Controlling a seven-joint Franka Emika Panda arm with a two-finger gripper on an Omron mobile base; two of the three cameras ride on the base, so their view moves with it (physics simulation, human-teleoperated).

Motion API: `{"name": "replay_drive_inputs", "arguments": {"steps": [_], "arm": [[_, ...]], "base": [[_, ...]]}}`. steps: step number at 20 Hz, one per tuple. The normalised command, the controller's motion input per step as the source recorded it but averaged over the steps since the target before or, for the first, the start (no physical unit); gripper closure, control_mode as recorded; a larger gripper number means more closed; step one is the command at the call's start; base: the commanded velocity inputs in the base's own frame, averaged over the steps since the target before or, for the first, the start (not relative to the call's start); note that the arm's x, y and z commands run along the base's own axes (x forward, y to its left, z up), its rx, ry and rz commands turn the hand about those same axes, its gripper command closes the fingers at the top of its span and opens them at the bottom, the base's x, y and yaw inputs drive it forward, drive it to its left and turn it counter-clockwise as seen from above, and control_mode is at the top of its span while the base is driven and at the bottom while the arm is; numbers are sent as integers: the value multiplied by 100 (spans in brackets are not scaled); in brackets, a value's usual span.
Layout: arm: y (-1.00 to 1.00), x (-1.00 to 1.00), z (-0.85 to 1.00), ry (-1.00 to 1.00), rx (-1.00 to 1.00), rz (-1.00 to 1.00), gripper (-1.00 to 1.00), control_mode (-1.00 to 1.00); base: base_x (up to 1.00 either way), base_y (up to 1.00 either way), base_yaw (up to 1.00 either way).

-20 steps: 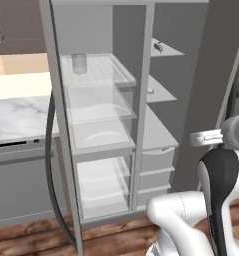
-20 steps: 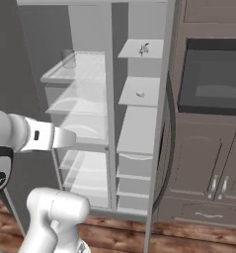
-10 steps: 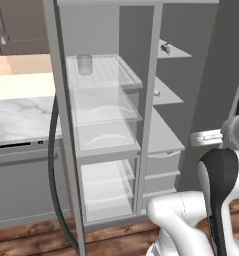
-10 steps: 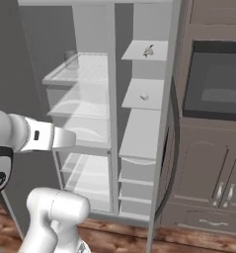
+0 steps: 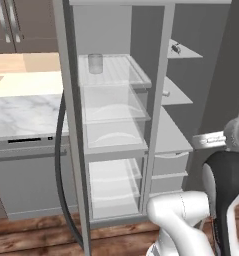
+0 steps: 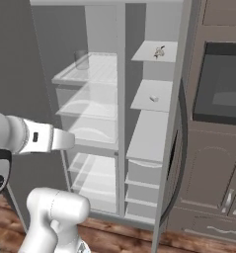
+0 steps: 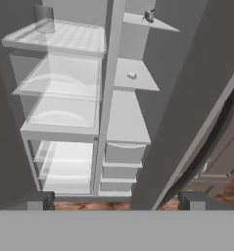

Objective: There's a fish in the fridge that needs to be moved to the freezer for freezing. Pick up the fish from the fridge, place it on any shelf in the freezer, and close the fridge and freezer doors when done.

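Observation:
The fish [image 6: 159, 51] is a tiny dark grey thing on the top shelf of the narrow right compartment, also seen as the fish [image 5: 176, 48] and the fish [image 7: 149, 15]. Both doors stand open: the left door [image 5: 70, 125] shows edge-on with its dark curved handle, and the right door [image 6: 172, 148] swings out toward the oven wall. My gripper [image 7: 116, 202] is open and holds nothing. It hangs well back from the shelves, high in front of the cabinet, no lower than the fish.
A clear glass jar [image 5: 95, 63] stands on the top glass shelf of the wide left compartment. A small white item [image 6: 153, 98] lies on the second right shelf. Drawers [image 6: 144, 173] sit below. A marble counter [image 5: 21, 112] lies left, an oven [image 6: 220, 89] right.
The whole picture has shifted, so the base has moved and the fridge now sits further right in view. Nothing on the shelves has moved. The gripper stays open.

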Motion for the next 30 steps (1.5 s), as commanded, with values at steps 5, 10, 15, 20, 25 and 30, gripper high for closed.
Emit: {"name": "replay_drive_inputs", "arguments": {"steps": [5,10,15,20,25,30], "arm": [[0,-61,-11,0,0,17,-100,-100],[0,-33,-1,0,0,14,-100,-100],[40,8,0,-3,0,6,-100,-100],[45,8,0,-6,0,0,-100,-100],[76,-40,0,-8,4,1,-100,-100],[100,-27,0,-12,6,0,-100,-100]], "base": [[0,0,0],[0,0,0],[0,0,0],[0,0,0],[0,0,0],[0,0,0]]}}
